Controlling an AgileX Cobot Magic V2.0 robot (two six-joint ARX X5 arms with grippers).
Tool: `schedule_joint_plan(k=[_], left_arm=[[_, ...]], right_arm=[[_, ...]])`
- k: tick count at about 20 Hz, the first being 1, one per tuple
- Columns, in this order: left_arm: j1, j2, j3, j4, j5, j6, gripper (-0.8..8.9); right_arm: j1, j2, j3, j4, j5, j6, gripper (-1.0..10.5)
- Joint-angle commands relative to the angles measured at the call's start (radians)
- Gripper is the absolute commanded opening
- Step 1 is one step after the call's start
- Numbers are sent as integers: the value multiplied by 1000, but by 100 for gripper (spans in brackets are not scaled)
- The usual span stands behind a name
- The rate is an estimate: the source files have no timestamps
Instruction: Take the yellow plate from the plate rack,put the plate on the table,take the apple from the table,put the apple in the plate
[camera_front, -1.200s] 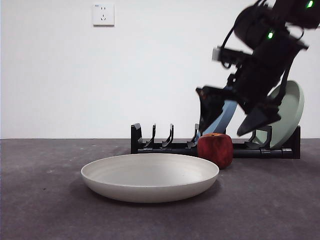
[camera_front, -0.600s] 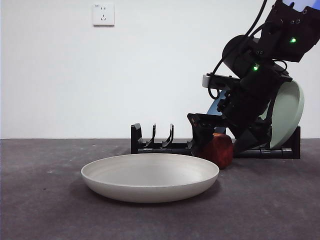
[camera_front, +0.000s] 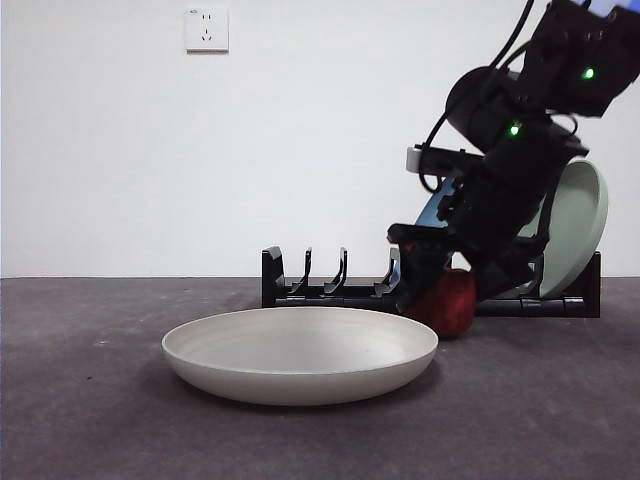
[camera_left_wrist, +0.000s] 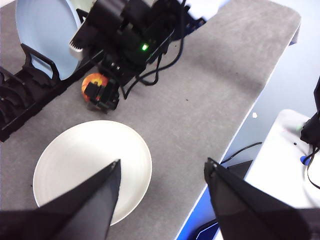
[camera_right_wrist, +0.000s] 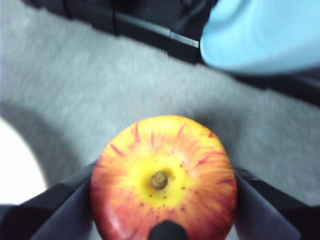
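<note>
In the front view, the yellow plate (camera_front: 300, 353) lies flat on the dark surface (camera_front: 90, 400), in front of the plate rack (camera_front: 330, 290). The right gripper (camera_front: 448, 290) reaches down from the top right corner and sits around the apple (camera_front: 450, 305), which rests on the surface just beside the plate's rim. A pale green plate (camera_front: 578, 225) and a blue plate (camera_front: 438, 210) stand in the rack behind the arm. In the left wrist view, the left gripper (camera_left_wrist: 162, 187) hangs high over the yellow plate (camera_left_wrist: 92, 167), with its fingers (camera_left_wrist: 95, 210) wide apart and nothing between them. The apple (camera_left_wrist: 93, 81) shows far off, under the other arm. In the right wrist view, the right gripper (camera_right_wrist: 162, 200) has a dark finger pressed on each side of the apple (camera_right_wrist: 162, 175), stem up.
</note>
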Motion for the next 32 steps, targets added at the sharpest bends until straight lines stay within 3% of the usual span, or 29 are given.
schedule_joint_plan(k=[1, 6, 14, 22, 25, 26, 29, 30, 32], left_arm=[[-3, 0, -6, 7, -4, -6, 283], [-3, 0, -6, 6, -4, -4, 283], [-3, 0, -6, 6, -2, -4, 283], [-3, 0, -6, 4, -2, -4, 283], [-3, 0, -6, 3, -2, -4, 283], [-3, 0, -6, 4, -2, -4, 283], [-3, 0, -6, -2, -2, -4, 283], [-3, 0, -6, -5, -2, -4, 283], [-3, 0, -6, -14, -3, -5, 283]], right_arm=[[24, -98, 1, -5, -3, 5, -16], [137, -234, 1, -80, -28, 5, -16], [328, -98, 0, -90, -21, 10, -16], [340, -4, 0, -96, -18, 9, -15], [340, -4, 0, -125, -24, 10, 73], [340, -4, 0, -134, -25, 11, 153], [340, -4, 0, -143, -24, 37, 548], [340, -5, 0, -142, -24, 40, 608], [340, -19, 1, -143, -21, 40, 607]])
